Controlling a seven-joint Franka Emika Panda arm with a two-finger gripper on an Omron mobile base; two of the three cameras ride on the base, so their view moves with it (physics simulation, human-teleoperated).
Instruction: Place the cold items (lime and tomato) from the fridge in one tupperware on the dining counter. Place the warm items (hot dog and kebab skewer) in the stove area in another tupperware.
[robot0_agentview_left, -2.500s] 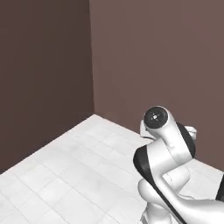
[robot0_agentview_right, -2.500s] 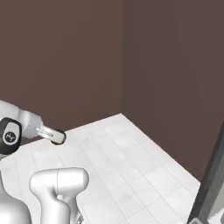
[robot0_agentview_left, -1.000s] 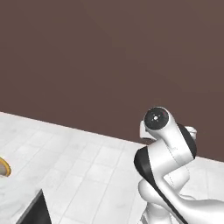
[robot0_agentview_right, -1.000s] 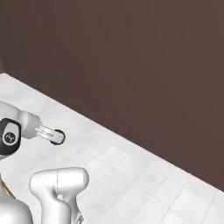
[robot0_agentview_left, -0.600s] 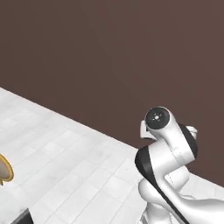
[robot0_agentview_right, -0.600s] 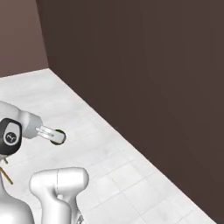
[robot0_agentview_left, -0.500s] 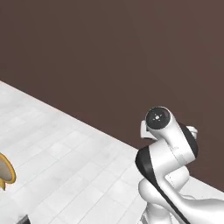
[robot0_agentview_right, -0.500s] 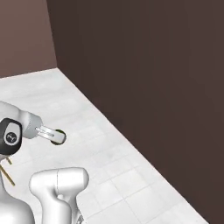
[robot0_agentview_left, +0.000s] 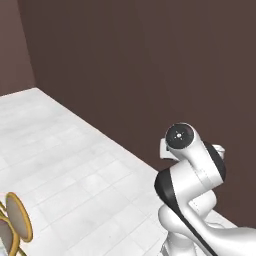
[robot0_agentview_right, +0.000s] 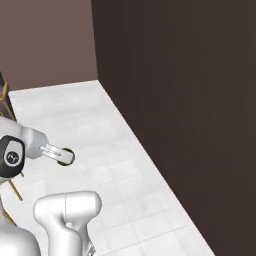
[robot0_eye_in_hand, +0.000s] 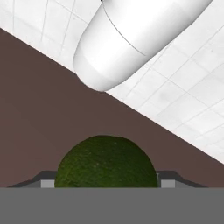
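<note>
Lime carried between the jaws, base facing a bare wall

The jaws (robot0_eye_in_hand: 106, 183) are clenched on the lime (robot0_eye_in_hand: 107, 162), which bulges well above them in the hand view. The round fruit could roll out if the base jolts or the arm swings sharply. No tupperware is in sight, so a drop would land on the tiled floor (robot0_agentview_left: 75, 165).

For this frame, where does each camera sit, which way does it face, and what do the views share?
Left base view: behind the arm on its left, looking over it at tiled floor, dark wall and a gold-rimmed chair.
Right base view: behind on its right, same floor and wall; the arm rises lower left.
Hand view: on the hand, along the gripper, shut on a lime.
Shared: floor, wall.
</note>
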